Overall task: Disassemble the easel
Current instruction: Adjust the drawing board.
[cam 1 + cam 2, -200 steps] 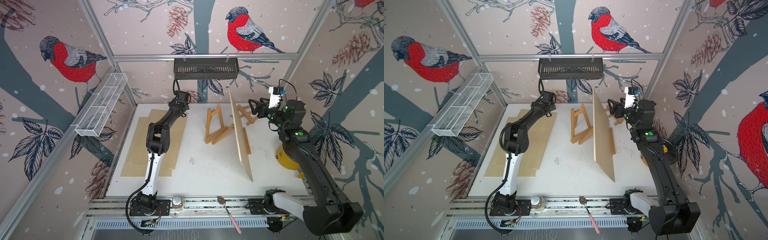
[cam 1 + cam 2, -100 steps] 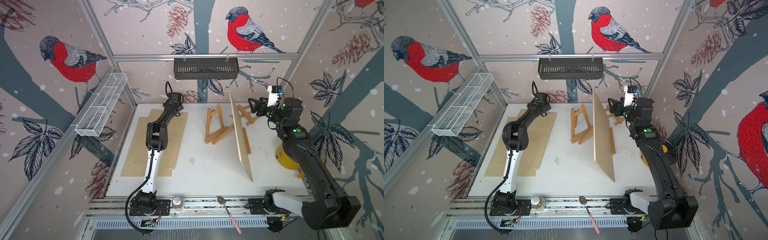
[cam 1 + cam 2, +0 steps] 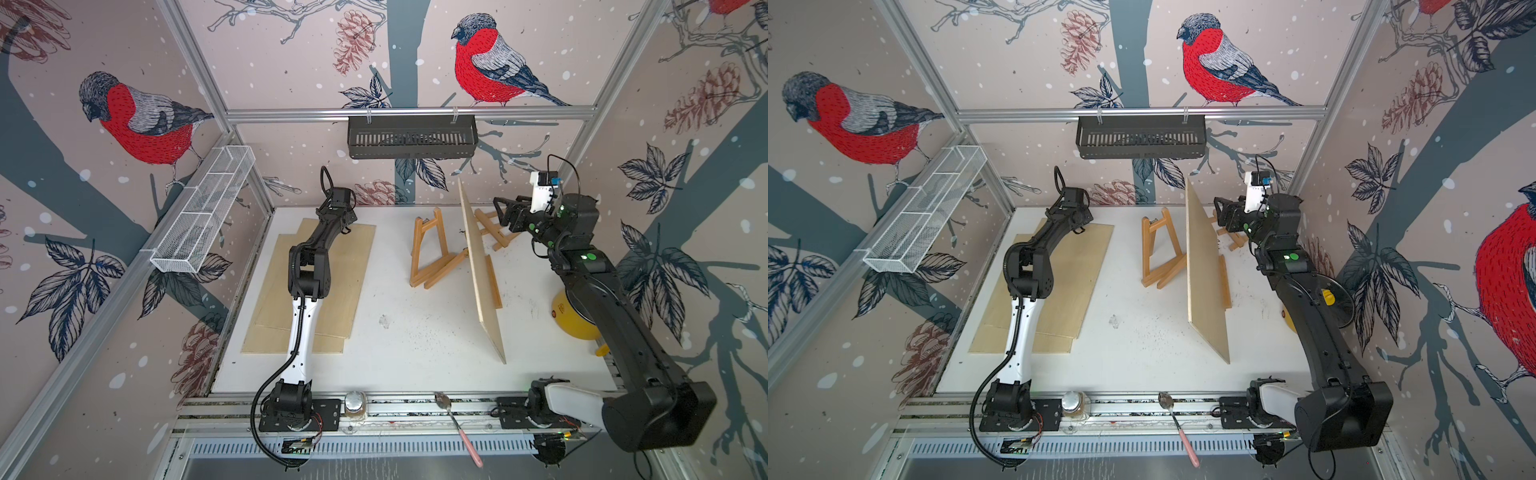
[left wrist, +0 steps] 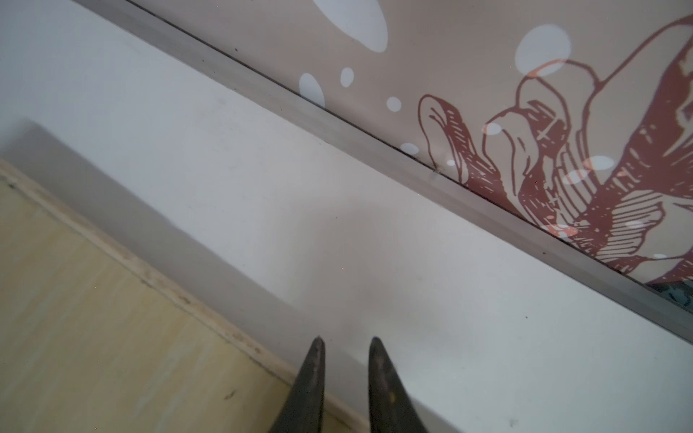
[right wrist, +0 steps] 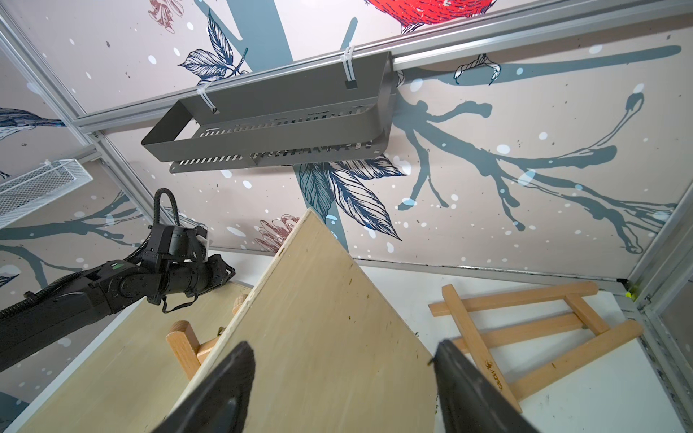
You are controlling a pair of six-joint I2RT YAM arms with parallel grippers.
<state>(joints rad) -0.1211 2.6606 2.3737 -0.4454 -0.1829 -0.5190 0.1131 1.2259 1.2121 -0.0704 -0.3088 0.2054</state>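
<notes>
**Q:** Where is the board (image 3: 482, 266) found, and by which arm is it nearer reached?

**A:** It is propped against the easel (image 3: 430, 249), long axis front to back. Its far corner lies just ahead of the spread, empty right gripper (image 5: 343, 350). The left gripper (image 4: 347, 341), narrowly parted and empty, is kept well apart

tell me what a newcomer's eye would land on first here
A tall plywood board stands on edge right of the table's middle, next to a small wooden easel. The right gripper hangs open near the board's far top corner. Big red-breasted birds cover the walls.
</notes>
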